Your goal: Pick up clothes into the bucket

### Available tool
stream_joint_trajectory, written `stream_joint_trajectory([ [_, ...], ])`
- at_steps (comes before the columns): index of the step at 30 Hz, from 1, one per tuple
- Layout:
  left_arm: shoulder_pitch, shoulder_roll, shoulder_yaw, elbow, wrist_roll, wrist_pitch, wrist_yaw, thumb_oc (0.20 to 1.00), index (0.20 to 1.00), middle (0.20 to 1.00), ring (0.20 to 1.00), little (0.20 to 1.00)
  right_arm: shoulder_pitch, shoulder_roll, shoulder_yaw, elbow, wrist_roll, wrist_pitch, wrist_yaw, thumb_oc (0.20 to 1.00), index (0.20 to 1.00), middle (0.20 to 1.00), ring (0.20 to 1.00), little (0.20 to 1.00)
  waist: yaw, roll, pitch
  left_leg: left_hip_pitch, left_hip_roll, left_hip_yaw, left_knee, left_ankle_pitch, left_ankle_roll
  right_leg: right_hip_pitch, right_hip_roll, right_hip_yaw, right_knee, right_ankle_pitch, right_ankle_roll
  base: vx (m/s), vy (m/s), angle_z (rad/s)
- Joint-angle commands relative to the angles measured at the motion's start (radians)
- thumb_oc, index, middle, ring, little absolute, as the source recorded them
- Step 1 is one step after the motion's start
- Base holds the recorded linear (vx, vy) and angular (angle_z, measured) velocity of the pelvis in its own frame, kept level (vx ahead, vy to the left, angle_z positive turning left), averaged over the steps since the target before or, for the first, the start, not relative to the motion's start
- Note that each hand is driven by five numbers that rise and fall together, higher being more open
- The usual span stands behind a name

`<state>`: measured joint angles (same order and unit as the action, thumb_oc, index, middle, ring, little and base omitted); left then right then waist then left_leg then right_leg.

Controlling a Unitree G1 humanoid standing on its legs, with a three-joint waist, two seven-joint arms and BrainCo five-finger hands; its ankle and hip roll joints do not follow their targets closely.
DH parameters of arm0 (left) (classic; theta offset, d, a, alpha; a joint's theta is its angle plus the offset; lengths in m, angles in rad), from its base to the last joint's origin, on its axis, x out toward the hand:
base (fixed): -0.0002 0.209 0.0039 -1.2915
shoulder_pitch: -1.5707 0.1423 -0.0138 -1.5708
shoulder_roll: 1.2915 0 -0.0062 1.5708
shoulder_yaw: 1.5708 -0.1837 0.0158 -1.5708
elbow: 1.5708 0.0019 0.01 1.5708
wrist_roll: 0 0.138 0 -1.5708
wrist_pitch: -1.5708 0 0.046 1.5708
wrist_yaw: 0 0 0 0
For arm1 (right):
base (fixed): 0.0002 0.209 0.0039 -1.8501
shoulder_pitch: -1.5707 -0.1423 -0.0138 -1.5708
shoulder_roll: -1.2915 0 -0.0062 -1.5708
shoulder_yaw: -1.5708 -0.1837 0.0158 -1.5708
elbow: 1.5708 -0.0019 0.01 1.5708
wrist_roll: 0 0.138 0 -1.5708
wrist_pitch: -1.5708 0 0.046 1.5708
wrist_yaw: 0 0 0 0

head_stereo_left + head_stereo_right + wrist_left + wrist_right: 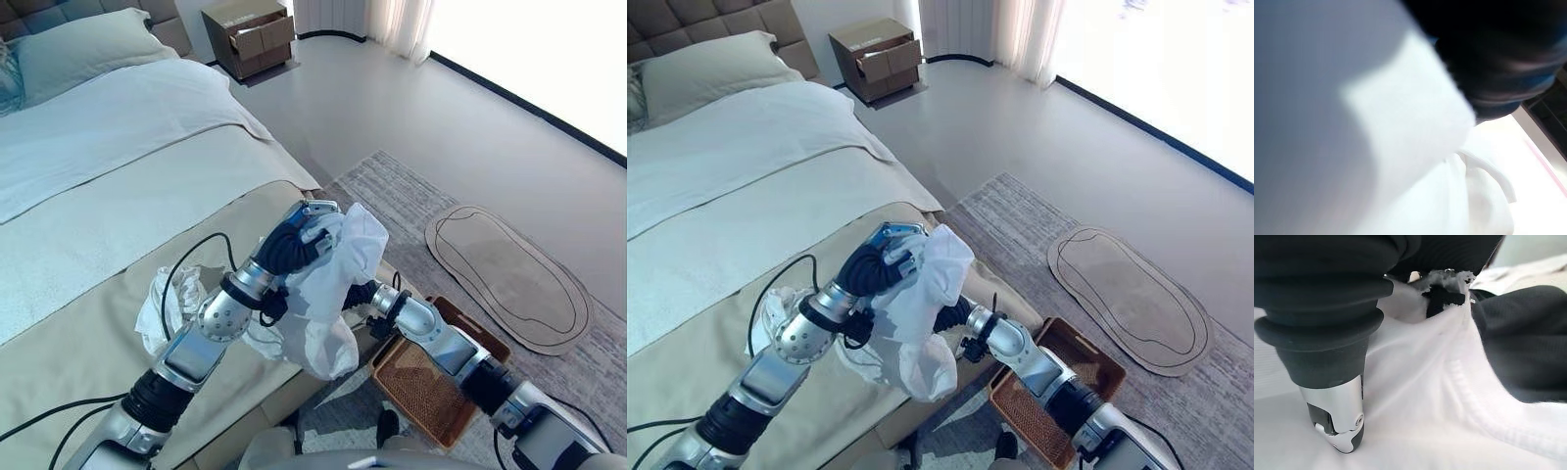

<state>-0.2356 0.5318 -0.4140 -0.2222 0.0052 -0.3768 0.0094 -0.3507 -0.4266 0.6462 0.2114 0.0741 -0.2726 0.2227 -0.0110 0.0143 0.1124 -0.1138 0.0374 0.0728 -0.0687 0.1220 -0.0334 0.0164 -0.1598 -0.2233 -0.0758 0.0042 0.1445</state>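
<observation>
Left eye view: left hand [299, 238] raised above the bed's [88, 245] foot corner, fingers curled into a white garment [333, 284] hanging beside the bed edge; woven brown basket [423, 390] on the rug [411, 196] just below.
Right eye view: right hand [950, 315] tucked behind the garment, fingers hidden, state impossible to tell.
Left wrist view: white cloth pressed close, dark cover beside it.
Right wrist view: white fabric bunched between dark covers.
</observation>
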Motion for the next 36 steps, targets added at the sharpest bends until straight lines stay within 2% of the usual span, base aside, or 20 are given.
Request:
stream_joint_trajectory([
  [1,-0.132,-0.044,-0.002,-0.084,-0.112,-0.062,-0.006,0.200,0.200,0.200,0.200,0.200,-0.043,0.043,0.060,-0.080,0.087,-0.016,0.052,0.567,0.567,0.567,0.567,0.567,-0.001,-0.044,-0.036,0.043,0.045,0.019,0.043,-0.099,-0.028,-0.043,-0.077,-0.020,-0.002,0.107,0.054,0.00,0.000,0.00],
  [2,-0.129,-0.048,-0.003,-0.081,-0.128,-0.061,-0.014,0.200,0.200,0.200,0.200,0.200,-0.035,0.044,0.053,-0.074,0.102,-0.012,0.054,0.385,0.385,0.385,0.385,0.385,-0.001,-0.044,-0.039,0.046,0.044,0.018,0.042,-0.099,-0.028,-0.039,-0.076,-0.022,-0.003,0.106,0.054,0.00,0.000,0.00],
  [3,-0.126,-0.048,-0.001,-0.080,-0.134,-0.060,-0.017,0.200,0.200,0.200,0.200,0.200,-0.027,0.042,0.047,-0.069,0.111,-0.010,0.055,0.300,0.300,0.300,0.300,0.300,-0.001,-0.044,-0.040,0.049,0.043,0.018,0.041,-0.099,-0.028,-0.036,-0.076,-0.022,-0.003,0.106,0.054,0.00,0.000,0.00],
  [4,-0.123,-0.049,0.000,-0.077,-0.143,-0.059,-0.023,0.200,0.200,0.200,0.200,0.200,-0.019,0.039,0.041,-0.066,0.118,-0.009,0.057,0.435,0.435,0.435,0.435,0.435,-0.002,-0.045,-0.042,0.052,0.043,0.018,0.040,-0.100,-0.028,-0.034,-0.077,-0.023,-0.003,0.106,0.053,0.00,0.000,0.00],
  [5,-0.120,-0.048,0.002,-0.073,-0.146,-0.056,-0.030,0.200,0.200,0.200,0.200,0.200,-0.011,0.035,0.038,-0.059,0.123,-0.004,0.063,1.000,1.000,1.000,1.000,1.000,-0.002,-0.046,-0.044,0.055,0.042,0.018,0.039,-0.100,-0.028,-0.031,-0.076,-0.023,-0.003,0.105,0.053,0.00,0.000,0.00],
  [11,-0.082,-0.034,0.047,-0.078,-0.150,-0.058,-0.050,0.200,0.200,0.200,0.200,0.200,0.058,-0.026,-0.036,-0.069,0.144,0.007,0.076,1.000,1.000,1.000,1.000,1.000,-0.003,-0.049,-0.058,0.067,0.044,0.020,0.033,-0.101,-0.029,-0.022,-0.073,-0.029,-0.006,0.103,0.053,0.00,-0.004,0.02],
  [14,-0.058,-0.021,0.098,-0.067,-0.129,-0.055,-0.033,0.200,0.200,0.200,0.200,0.200,0.145,-0.033,-0.125,-0.053,0.215,0.017,0.066,1.000,1.000,1.000,1.000,1.000,-0.005,-0.050,-0.064,0.071,0.045,0.020,0.031,-0.100,-0.030,-0.017,-0.071,-0.031,-0.007,0.103,0.052,0.00,0.000,0.00],
  [17,-0.046,-0.019,0.126,-0.052,-0.113,-0.054,-0.020,0.200,0.200,0.200,0.200,0.200,0.193,-0.013,-0.157,-0.075,0.226,0.019,0.050,1.000,1.000,1.000,1.000,1.000,-0.010,-0.050,-0.067,0.075,0.045,0.022,0.025,-0.099,-0.031,-0.015,-0.072,-0.034,-0.008,0.104,0.053,0.00,0.000,0.00],
  [18,-0.038,-0.012,0.154,-0.036,-0.083,-0.042,0.005,0.200,0.200,0.200,0.200,0.200,0.239,0.002,-0.211,-0.056,0.251,0.028,0.023,1.000,1.000,1.000,1.000,1.000,-0.018,-0.047,-0.071,0.079,0.044,0.026,0.023,-0.099,-0.030,-0.015,-0.071,-0.033,-0.008,0.105,0.053,0.00,0.000,0.00],
  [19,-0.039,-0.028,0.138,-0.030,-0.097,-0.058,0.034,0.200,0.200,0.200,0.200,0.200,0.226,0.061,-0.196,-0.019,0.311,-0.035,0.000,1.000,1.000,1.000,1.000,1.000,-0.015,-0.041,-0.070,0.079,0.043,0.025,0.023,-0.099,-0.028,-0.013,-0.073,-0.035,-0.008,0.106,0.053,0.00,0.000,0.00],
  [20,-0.010,0.006,0.195,-0.050,-0.084,-0.051,0.029,0.200,0.200,0.200,0.200,0.200,0.182,-0.008,-0.214,0.038,0.054,-0.022,-0.046,1.000,1.000,1.000,1.000,1.000,-0.010,-0.041,-0.070,0.081,0.044,0.024,0.022,-0.099,-0.029,-0.013,-0.071,-0.035,-0.008,0.106,0.054,0.01,-0.001,-0.07],
  [21,-0.006,0.010,0.217,-0.082,-0.086,-0.035,0.008,0.200,0.200,0.200,0.200,0.200,0.263,0.070,-0.231,0.080,0.317,0.085,-0.014,1.000,1.000,1.000,1.000,1.000,-0.016,-0.047,-0.072,0.081,0.045,0.027,0.021,-0.097,-0.031,-0.015,-0.070,-0.032,-0.008,0.108,0.051,0.00,-0.016,-0.04],
  [22,-0.006,0.005,0.217,-0.073,-0.068,-0.015,0.005,0.200,0.200,0.200,0.200,0.200,0.253,0.054,-0.212,0.015,0.298,0.094,0.040,1.000,1.000,1.000,1.000,1.000,-0.017,-0.052,-0.073,0.081,0.047,0.028,0.020,-0.095,-0.030,-0.018,-0.069,-0.029,-0.008,0.107,0.050,0.00,-0.018,0.04],
  [24,-0.029,-0.010,0.199,-0.049,-0.067,-0.019,0.019,0.200,0.200,0.200,0.200,0.200,0.260,0.032,-0.163,-0.037,0.287,0.113,0.060,1.000,1.000,1.000,1.000,1.000,-0.018,-0.054,-0.072,0.082,0.046,0.029,0.021,-0.097,-0.029,-0.016,-0.069,-0.028,-0.008,0.105,0.049,0.01,-0.012,0.11],
  [27,-0.029,-0.017,0.187,-0.060,-0.083,-0.024,0.010,0.200,0.200,0.200,0.200,0.200,0.209,0.034,-0.119,0.018,0.223,0.105,0.077,1.000,1.000,1.000,1.000,1.000,-0.007,-0.053,-0.072,0.082,0.045,0.025,0.021,-0.098,-0.028,-0.010,-0.069,-0.031,-0.009,0.103,0.049,0.01,-0.004,-0.03],
  [28,-0.022,-0.024,0.187,-0.079,-0.097,-0.038,0.011,0.200,0.200,0.200,0.200,0.200,0.144,0.051,-0.079,0.011,0.147,0.060,0.058,1.000,1.000,1.000,1.000,1.000,0.001,-0.050,-0.071,0.082,0.045,0.024,0.023,-0.099,-0.028,-0.008,-0.069,-0.032,-0.009,0.103,0.050,0.01,0.000,-0.05],
  [31,-0.035,-0.039,0.170,-0.077,-0.103,-0.051,0.023,0.200,0.200,0.200,0.200,0.200,0.094,0.079,-0.045,0.011,0.129,0.015,0.050,1.000,1.000,1.000,1.000,1.000,0.003,-0.047,-0.069,0.082,0.044,0.022,0.024,-0.100,-0.028,-0.008,-0.070,-0.032,-0.009,0.102,0.052,0.00,0.000,-0.01],
  [36,-0.067,-0.064,0.117,-0.076,-0.117,-0.053,0.030,0.200,0.200,0.200,0.200,0.200,0.015,0.149,0.052,0.060,0.101,0.004,0.046,1.000,1.000,1.000,1.000,1.000,0.009,-0.046,-0.069,0.080,0.043,0.019,0.021,-0.099,-0.028,-0.009,-0.071,-0.035,-0.011,0.103,0.052,0.00,0.000,0.00],
])
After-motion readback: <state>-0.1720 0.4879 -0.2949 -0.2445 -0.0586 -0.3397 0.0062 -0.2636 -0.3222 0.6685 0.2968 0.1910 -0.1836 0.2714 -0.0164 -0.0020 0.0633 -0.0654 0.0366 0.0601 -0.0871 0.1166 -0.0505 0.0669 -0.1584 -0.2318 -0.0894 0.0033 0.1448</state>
